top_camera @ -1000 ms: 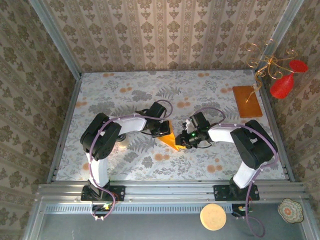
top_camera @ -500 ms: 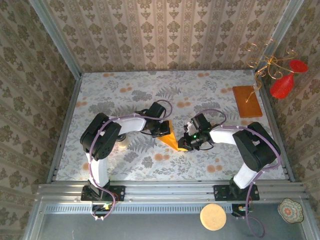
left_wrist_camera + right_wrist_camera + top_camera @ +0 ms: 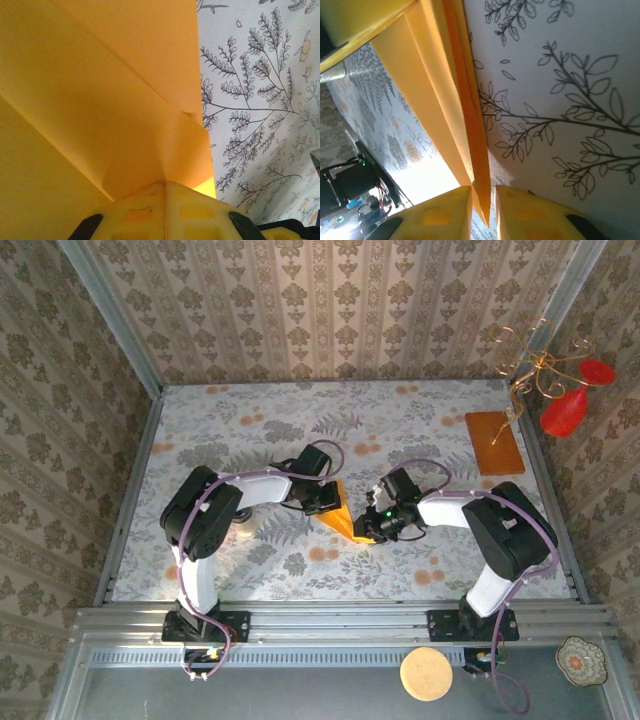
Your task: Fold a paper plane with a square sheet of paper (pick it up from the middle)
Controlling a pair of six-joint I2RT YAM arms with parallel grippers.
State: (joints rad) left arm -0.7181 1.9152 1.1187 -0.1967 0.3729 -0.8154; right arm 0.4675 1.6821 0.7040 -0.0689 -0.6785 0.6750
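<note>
Floral cloth is covering the table (image 3: 250, 420), and the paper (image 3: 341, 517) is sitting just toward 6 o'clock from its middle, creased into a layered wedge between the two arms. At the paper's 10 o'clock the left gripper (image 3: 324, 502) is bearing on it. In the wrist view its pads (image 3: 200, 215) are pressing together with a crease running into their seam, so it is pinching the paper. At the paper's 4 o'clock the right gripper (image 3: 366, 528) is straddling a folded edge. Its pads (image 3: 440, 210) are standing a sliver apart with the stacked layers between them, and I cannot tell whether they are biting or merely flanking. By its look the paper is going to be feather-light and limp, easy to crumple or tear, and prone to sliding out of a loose pinch. The doubled edges are offering the stiffest hold, so gripping close to a crease, not at a lone corner, is looking wisest. A brown board (image 3: 493, 442) is lying at the table's 2 o'clock, well apart
</note>
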